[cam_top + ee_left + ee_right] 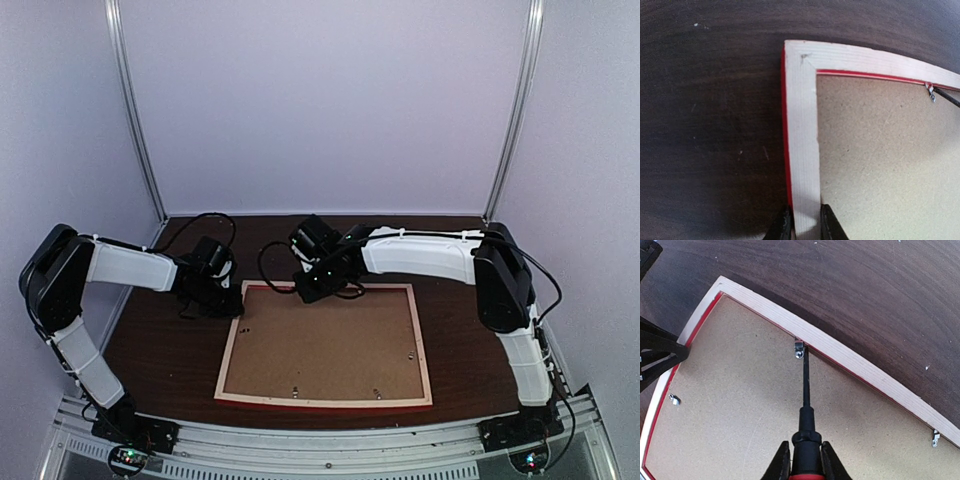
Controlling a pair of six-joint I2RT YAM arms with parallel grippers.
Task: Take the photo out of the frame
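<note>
Hiding photo under backing board; pinching frame rim with left gripper; clamping screwdriver, touching clip, in right gripper.

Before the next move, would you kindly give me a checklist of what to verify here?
1. The frame lies face down, back up: ok.
2. The left pincer is shut on the frame's rim near a corner: ok.
3. The right pincer is shut on the screwdriver: ok.
4. The screwdriver tip is at the far-edge tab: ok.
5. The other tabs are clear of the backing board: not ok, several overlap it.
6. The photo sits flat and undamaged: cannot tell, the board hides it.
</note>
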